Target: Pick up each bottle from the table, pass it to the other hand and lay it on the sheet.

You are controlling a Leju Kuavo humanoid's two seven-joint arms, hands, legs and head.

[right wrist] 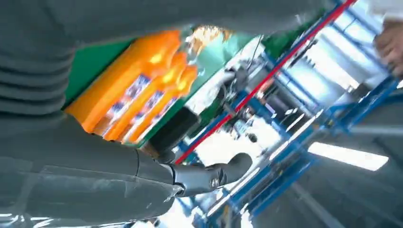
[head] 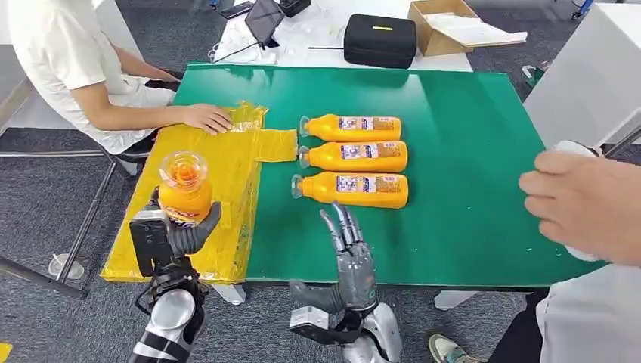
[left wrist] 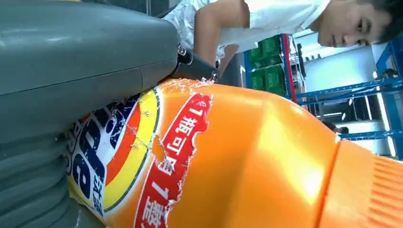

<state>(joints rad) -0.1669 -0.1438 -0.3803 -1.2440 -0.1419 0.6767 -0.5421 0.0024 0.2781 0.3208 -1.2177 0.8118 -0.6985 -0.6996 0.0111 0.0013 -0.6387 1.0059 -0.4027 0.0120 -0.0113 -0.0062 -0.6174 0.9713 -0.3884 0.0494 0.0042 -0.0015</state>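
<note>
The left hand [head: 175, 231] grips an orange bottle [head: 184, 189] around its labelled body, holding it upright with the neck pointing up, above the near part of the yellow sheet [head: 227, 181]. In the left wrist view the thumb [left wrist: 71, 61] presses against the torn red, yellow and blue label of that bottle [left wrist: 247, 156].

The right hand [head: 349, 249] holds nothing, its fingers stretched out and apart, raised over the near edge of the green desk [head: 469, 136], just in front of the row of bottles. In the right wrist view its thumb [right wrist: 209, 173] sticks out free.

Three more orange bottles lie on their sides on the desk, side by side to the right of the sheet, all with their necks pointing toward it: the far bottle [head: 351, 127], the middle bottle [head: 355, 156] and the near bottle [head: 351, 189]. They look to be touching or almost touching along their lengths.

A person in a white shirt sits beyond the sheet with a hand [head: 205, 118] resting on its far end. Another person's hand [head: 586, 204] reaches in at the desk's right edge. Behind the desk sit a black case [head: 380, 39] and an open cardboard box [head: 442, 26].
</note>
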